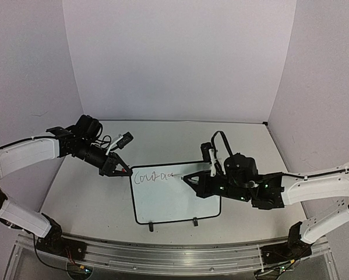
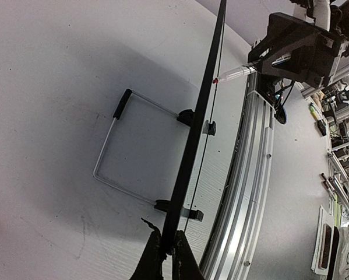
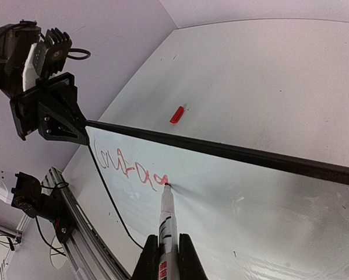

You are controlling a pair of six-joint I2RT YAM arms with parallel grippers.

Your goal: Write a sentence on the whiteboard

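Only half written so far
The marker (image 3: 166,217) is pinched in the right claw (image 3: 168,256), tip at the sentence (image 3: 127,166) end; blank whiteboard (image 1: 174,204) lies rightward, edge clamped by the left claw (image 1: 123,171).

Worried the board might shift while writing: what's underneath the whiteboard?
A bent wire stand folds out beneath the whiteboard, attached at two black clips. From overhead the board covers all but the clips.

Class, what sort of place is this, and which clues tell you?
Probably a robotics lab test cell: two arms bolted to an aluminium rail, plain white backdrop walls, equipment clutter beyond the table.
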